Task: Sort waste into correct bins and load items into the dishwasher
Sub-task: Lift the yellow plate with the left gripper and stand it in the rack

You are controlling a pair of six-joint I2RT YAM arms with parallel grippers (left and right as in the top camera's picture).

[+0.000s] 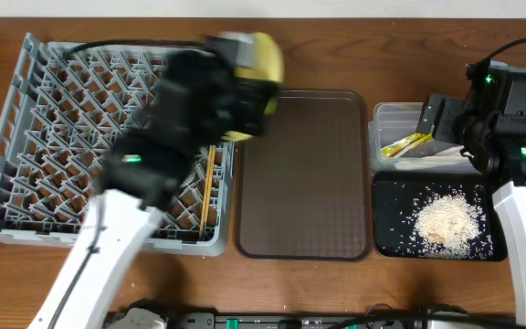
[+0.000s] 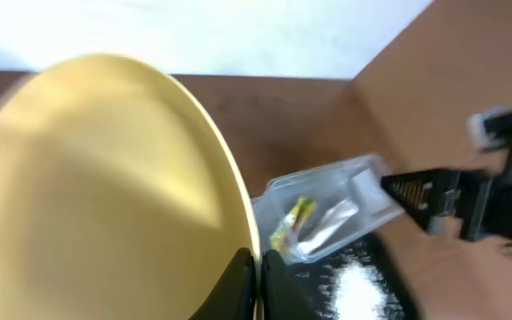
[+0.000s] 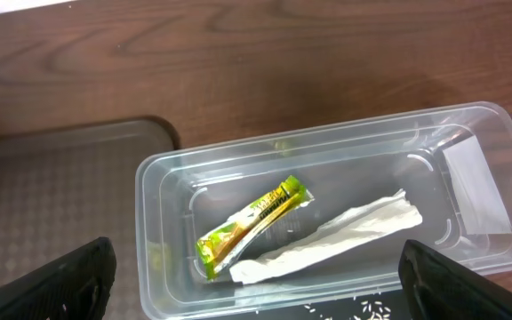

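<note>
**Left gripper [image 2: 258,271] clamped on yellow plate [image 2: 105,196]**

Fingers pinch the plate's rim, with the plate tilted on edge (blurred overhead) by the far right corner of the dish rack [image 1: 26,137]. Chopsticks [image 1: 208,187] lie in the rack. Right gripper [image 3: 256,267] is spread wide over the clear tub [image 3: 327,135], which holds the packet [image 3: 252,222] and wrapper [image 3: 336,236]. Crumbs [image 1: 446,221] are in the black tray [image 1: 391,196], just near of the tub.

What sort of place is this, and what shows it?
Probably a robot test bench staged as a dish-clearing station: a grey dish rack, a clear tub holding wrappers, and a black tray of rice crumbs.

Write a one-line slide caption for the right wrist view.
Open right gripper above clear tub containing green-and-yellow packet and paper wrapper.
</note>
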